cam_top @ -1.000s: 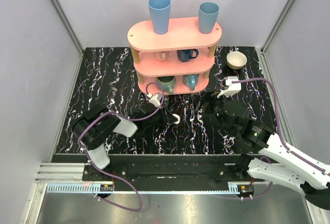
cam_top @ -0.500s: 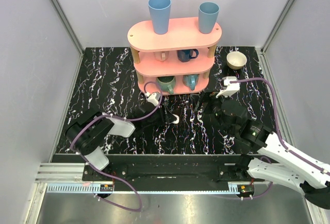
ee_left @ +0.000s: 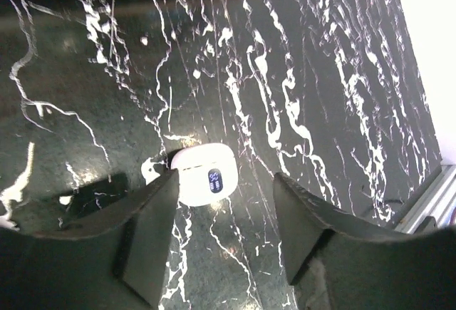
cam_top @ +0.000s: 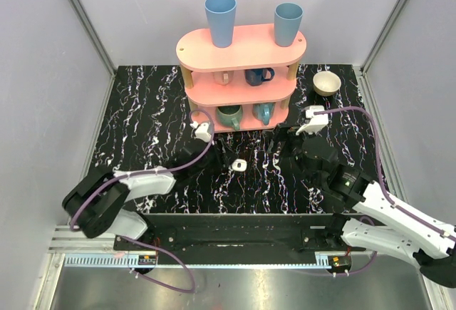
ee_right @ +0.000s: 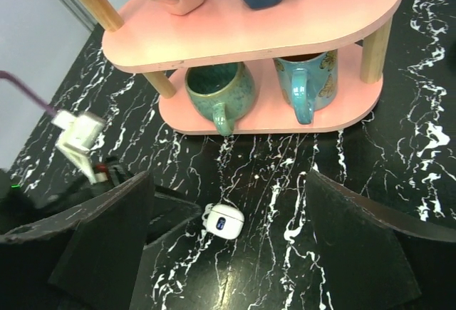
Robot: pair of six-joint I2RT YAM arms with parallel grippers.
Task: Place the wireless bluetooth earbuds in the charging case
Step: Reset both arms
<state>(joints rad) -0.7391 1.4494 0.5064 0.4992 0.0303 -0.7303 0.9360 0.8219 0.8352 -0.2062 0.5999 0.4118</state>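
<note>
The charging case is a small rounded white box with a blue display, lying shut on the black marble table. It also shows in the left wrist view and the right wrist view. No earbuds are in view. My left gripper is open and empty, low over the table; in its wrist view the case lies just beyond the left fingertip. My right gripper is open and empty, to the right of the case and higher, and its wrist view looks down on the case.
A pink three-tier shelf stands behind the case, with two blue cups on top and mugs on its lower tiers. A cream bowl sits at the back right.
My left arm has stretched out, its elbow swinging left and its wrist moving back and left. The case showed as a curved white shape at the fingertips; now it lies compact on the table.
</note>
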